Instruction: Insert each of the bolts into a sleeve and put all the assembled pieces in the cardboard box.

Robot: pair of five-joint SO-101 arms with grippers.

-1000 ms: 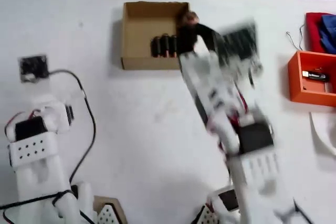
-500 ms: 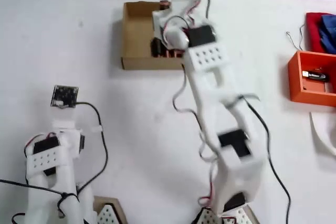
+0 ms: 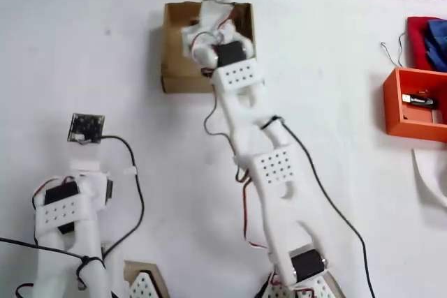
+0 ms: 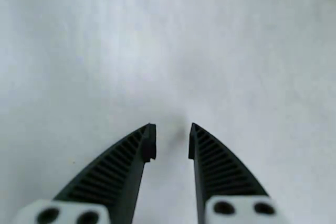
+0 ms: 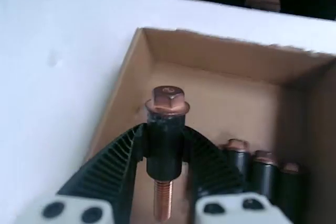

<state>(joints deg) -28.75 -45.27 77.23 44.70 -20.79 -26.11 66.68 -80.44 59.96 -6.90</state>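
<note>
Table: right arm covers much of cardboard box (sleeved bolt clamped).

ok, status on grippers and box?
Right gripper shut on assembled piece, over the box. Left gripper open, empty. Three pieces in box. Nothing in the way.

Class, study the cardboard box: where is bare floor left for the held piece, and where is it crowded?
Bare floor in the box runs from the held piece to the far wall and the side wall beside it. It is crowded where three pieces sit in a row.
</note>
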